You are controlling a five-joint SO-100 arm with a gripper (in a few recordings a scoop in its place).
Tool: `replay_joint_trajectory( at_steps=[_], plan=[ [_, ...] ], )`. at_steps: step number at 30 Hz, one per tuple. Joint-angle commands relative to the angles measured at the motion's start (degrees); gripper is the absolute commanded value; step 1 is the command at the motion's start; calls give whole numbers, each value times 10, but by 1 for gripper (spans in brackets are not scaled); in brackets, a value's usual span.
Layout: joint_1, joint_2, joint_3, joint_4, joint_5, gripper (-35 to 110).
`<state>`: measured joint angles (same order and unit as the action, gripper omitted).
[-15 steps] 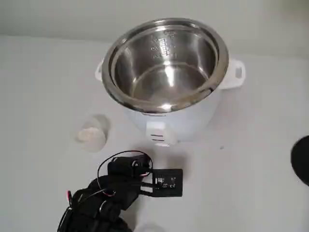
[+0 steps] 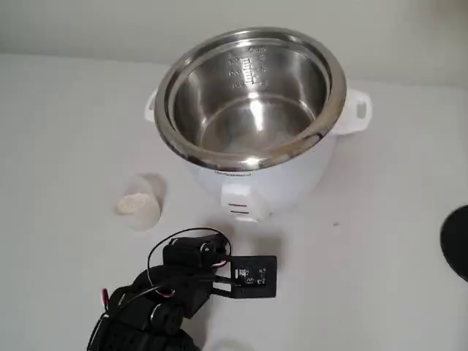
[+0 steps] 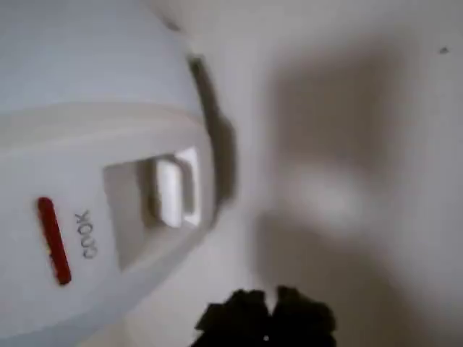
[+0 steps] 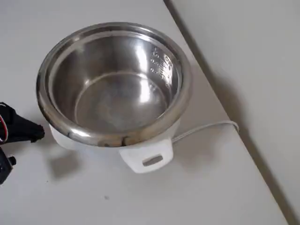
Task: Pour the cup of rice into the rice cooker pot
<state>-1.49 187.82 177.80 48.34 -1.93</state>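
Observation:
The rice cooker pot [image 2: 252, 110] is a shiny steel bowl with nothing in it, set in a white cooker body [image 2: 292, 175]. It also shows from above as the pot [image 4: 115, 89]. The small translucent cup [image 2: 139, 203] stands upright on the table, left of the cooker's front, with white rice [image 2: 131, 205] inside. My black gripper [image 2: 196, 250] is low near the table, just in front of the cooker and right of the cup, apart from both. In the wrist view the gripper [image 3: 266, 318] looks shut and holds nothing, facing the cooker's switch panel [image 3: 170, 188]. Its tip [image 4: 33, 132] also shows beside the cooker.
A dark round object [image 2: 457, 241] lies at the right edge of the table. The cooker's white cord [image 4: 206, 127] runs off toward the table edge [image 4: 220, 103]. The cooker's side handles [image 2: 358, 110] stick out.
The arm has shifted very slightly near the table. The cup and cooker stay where they were.

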Motion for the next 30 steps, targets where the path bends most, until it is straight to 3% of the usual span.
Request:
replay_joint_trajectory(
  at_steps=[1, 30],
  plan=[
    [1, 8, -2, -10, 3, 0],
    [-52, 7, -2, -10, -22, 0]
  ],
)
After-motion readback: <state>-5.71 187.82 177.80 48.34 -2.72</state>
